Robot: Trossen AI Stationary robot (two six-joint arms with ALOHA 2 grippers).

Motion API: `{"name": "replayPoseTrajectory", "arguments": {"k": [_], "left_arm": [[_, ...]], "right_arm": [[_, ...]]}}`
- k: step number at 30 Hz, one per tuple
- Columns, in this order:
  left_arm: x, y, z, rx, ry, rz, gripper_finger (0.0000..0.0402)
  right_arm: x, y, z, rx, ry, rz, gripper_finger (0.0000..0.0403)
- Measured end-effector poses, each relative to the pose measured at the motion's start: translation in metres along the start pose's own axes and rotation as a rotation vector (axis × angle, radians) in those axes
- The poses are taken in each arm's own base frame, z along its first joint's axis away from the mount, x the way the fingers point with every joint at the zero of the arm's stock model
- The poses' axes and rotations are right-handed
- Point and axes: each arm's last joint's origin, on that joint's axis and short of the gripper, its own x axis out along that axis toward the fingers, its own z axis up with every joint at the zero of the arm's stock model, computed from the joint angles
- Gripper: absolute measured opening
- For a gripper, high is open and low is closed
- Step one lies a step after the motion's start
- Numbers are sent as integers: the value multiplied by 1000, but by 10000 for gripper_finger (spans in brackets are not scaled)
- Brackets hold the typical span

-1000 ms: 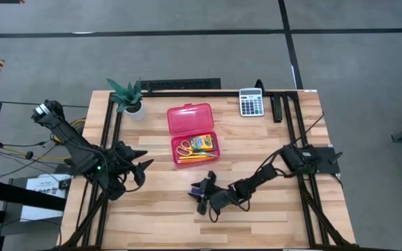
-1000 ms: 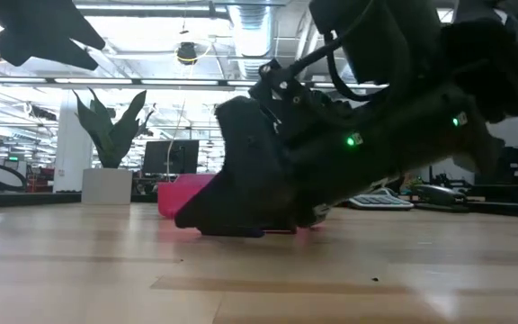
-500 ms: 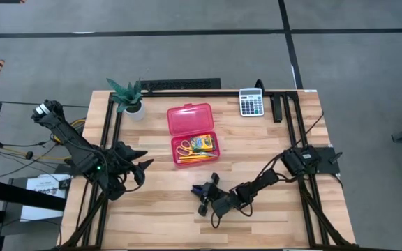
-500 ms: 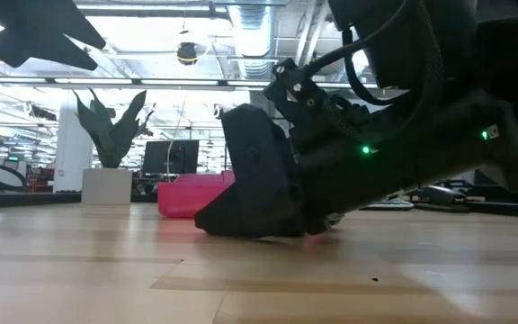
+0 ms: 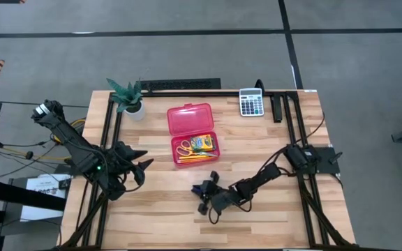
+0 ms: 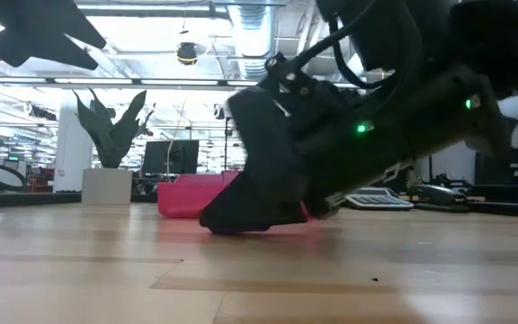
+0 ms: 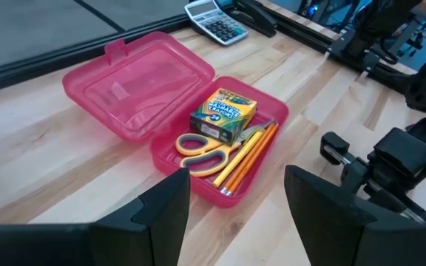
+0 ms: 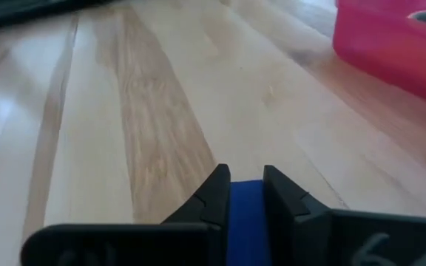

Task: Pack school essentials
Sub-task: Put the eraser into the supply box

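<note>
Eraser [image 8: 245, 214], small and blue, sits pinched between the right gripper [image 5: 202, 197] fingertips low on the table [image 5: 271, 153], near the pink case [image 5: 195, 150]. Likely light, rubbery; grip its flat sides. Left gripper [image 7: 237, 199] spread.

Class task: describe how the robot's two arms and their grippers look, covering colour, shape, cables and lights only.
Both arms are dark, jointed and thin. The left gripper ends in two pointed black fingers. Black cables loop along the right arm to the right gripper, whose fingers are flat, dark and blunt. Small green lights glow on both arms.
</note>
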Motion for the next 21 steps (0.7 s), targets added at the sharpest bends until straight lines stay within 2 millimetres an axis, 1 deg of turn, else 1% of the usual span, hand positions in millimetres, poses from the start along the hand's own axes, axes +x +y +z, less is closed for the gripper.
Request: {"name": "replayPoseTrajectory", "arguments": {"k": [4,7,11,15,21], "left_arm": [[0,0,0,4,-11,3,208],[0,0,1,11,-18,4,208],[0,0,1,14,-36,8,208],[0,0,1,14,-50,11,208],[0,0,1,14,-52,11,208]], "right_arm": [[-4,-4,22,-76,-13,0,57],[-8,-8,47,-95,-57,-12,57],[-7,-18,67,-148,-80,-30,57],[-2,-35,90,-175,-102,-30,57],[17,-72,108,-204,-79,-22,57]]}}
